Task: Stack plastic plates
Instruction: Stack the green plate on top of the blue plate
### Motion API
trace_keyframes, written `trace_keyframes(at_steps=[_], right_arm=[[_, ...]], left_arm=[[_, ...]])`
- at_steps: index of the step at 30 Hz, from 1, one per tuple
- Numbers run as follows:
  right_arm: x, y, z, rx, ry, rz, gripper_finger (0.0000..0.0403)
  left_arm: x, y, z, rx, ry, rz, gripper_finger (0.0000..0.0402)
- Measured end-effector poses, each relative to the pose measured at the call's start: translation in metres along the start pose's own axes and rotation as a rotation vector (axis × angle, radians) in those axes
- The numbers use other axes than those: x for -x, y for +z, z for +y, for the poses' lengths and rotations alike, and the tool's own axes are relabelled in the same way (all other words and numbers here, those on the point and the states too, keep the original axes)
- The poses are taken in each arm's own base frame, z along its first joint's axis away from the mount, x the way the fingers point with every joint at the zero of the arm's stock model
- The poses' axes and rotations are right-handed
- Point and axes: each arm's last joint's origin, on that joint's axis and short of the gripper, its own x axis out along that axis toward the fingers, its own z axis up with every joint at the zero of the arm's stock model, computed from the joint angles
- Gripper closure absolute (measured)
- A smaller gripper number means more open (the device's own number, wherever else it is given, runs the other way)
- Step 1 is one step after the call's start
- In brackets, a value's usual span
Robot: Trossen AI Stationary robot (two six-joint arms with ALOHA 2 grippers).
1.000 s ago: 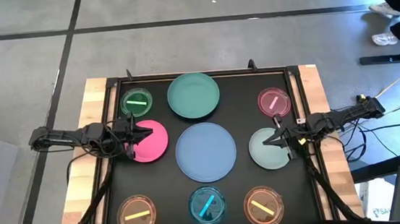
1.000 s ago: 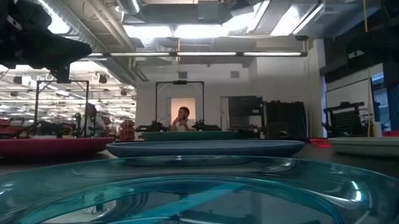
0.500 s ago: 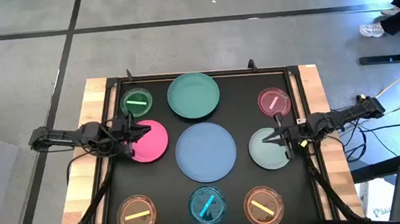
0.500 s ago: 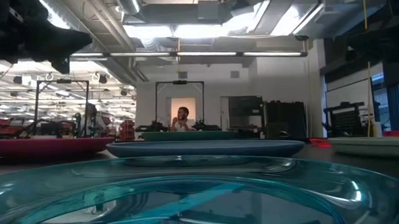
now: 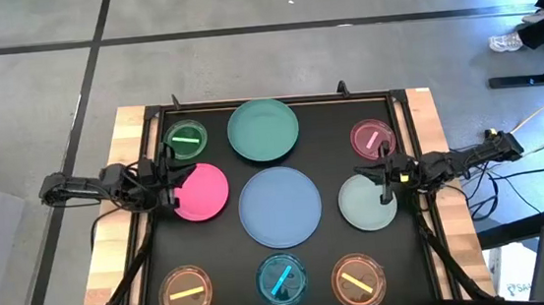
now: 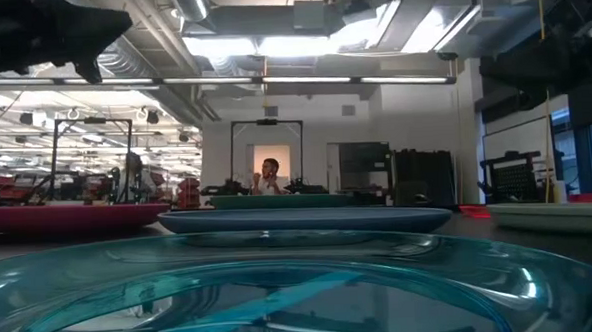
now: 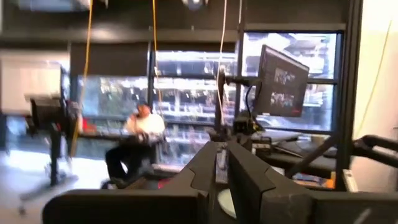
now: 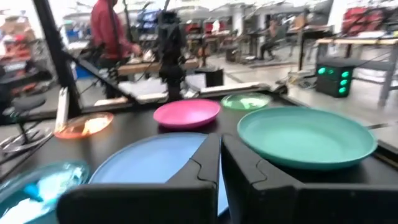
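Nine plates lie flat and apart on the black mat. The large ones are pink [image 5: 201, 191], blue [image 5: 279, 206], teal [image 5: 263, 130] and pale grey-green [image 5: 367, 203]. The small translucent ones are green [image 5: 186, 138], pink [image 5: 372, 138], two orange [image 5: 186, 291] [image 5: 358, 280] and blue [image 5: 282, 279]. My left gripper [image 5: 177, 178] [image 7: 222, 163] is shut and hovers over the pink plate's left rim. My right gripper [image 5: 359, 175] [image 8: 220, 149] is shut above the grey-green plate's far rim, pointing level across the blue plate [image 8: 155, 163].
A raised black frame [image 5: 404, 141] borders the mat, with wooden table strips [image 5: 120, 215] outside it. The low view looks over the small blue plate [image 6: 281, 287], with both arms high at its top corners. People sit and stand in the room beyond the table.
My left gripper has drawn back toward the table's left edge, from over the pink plate's middle to its left rim, and risen. My right gripper has risen and tipped up from a downward slant to level, its tips shifting toward the far edge. The plates have not moved.
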Motion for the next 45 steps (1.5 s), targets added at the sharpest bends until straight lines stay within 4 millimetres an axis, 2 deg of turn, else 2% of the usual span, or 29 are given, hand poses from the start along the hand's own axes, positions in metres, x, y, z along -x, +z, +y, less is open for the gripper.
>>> trace_keyframes(at_steps=[5,7,13,16,21,33,37,45], right_arm=[[-0.001,0.001,0.0,-0.004,-0.003,-0.01,0.0391],[-0.002,0.002,0.001,-0.005,-0.02,-0.015,0.0391],[-0.012,0.005,0.005,0.005,-0.032,-0.001,0.0391],[-0.019,0.013,0.009,0.02,-0.035,0.035,0.0391],[-0.036,0.028,0.018,0.045,-0.012,0.098,0.0391],[-0.076,0.056,0.041,0.136,0.055,0.344,0.0391],[-0.086,0.061,0.047,0.153,0.094,0.429,0.0391],[-0.097,0.063,0.056,0.111,0.182,0.56,0.0391]], left_arm=[[-0.003,0.016,0.002,-0.172,-0.006,-0.169,0.037],[-0.004,0.017,0.003,-0.214,-0.026,-0.187,0.037],[-0.013,0.005,0.005,-0.229,-0.05,-0.091,0.037],[-0.018,0.005,0.005,-0.162,-0.048,-0.061,0.037],[-0.032,0.005,0.002,-0.146,-0.053,0.014,0.037],[-0.089,-0.004,-0.009,-0.166,-0.102,0.245,0.037],[-0.102,-0.009,-0.011,-0.17,-0.108,0.289,0.037],[-0.11,-0.011,-0.012,-0.173,-0.109,0.306,0.037]])
